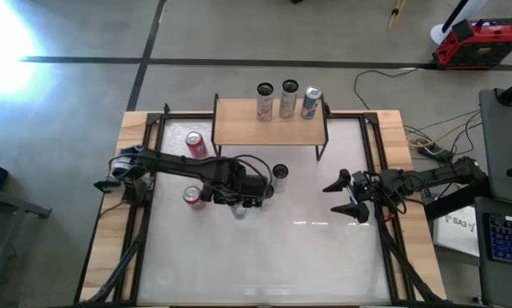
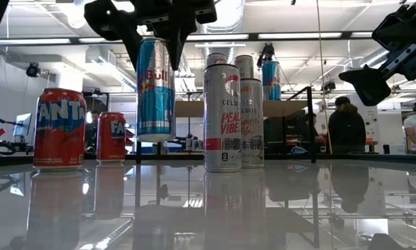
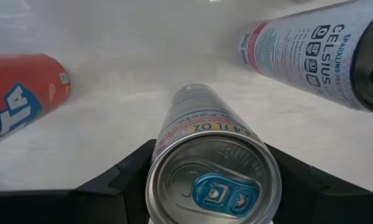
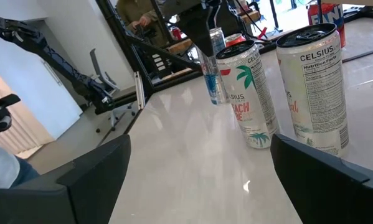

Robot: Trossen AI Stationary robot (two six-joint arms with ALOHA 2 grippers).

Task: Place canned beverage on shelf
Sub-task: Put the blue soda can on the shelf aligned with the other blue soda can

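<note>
Blue Red Bull can (image 3: 212, 168) sits clamped in the left hand (image 1: 241, 204), lifted clear off the desk (image 1: 264, 257). Right hand (image 1: 348, 196) hangs over the desk's right side, fingers spread apart.

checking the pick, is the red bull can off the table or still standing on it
Off the table. In the low view the Red Bull can hangs upright in the left gripper, its base above the tabletop.

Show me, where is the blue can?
The blue can hangs off the table in the left gripper, left of the Celsius cans and right of the Fanta cans.
</note>
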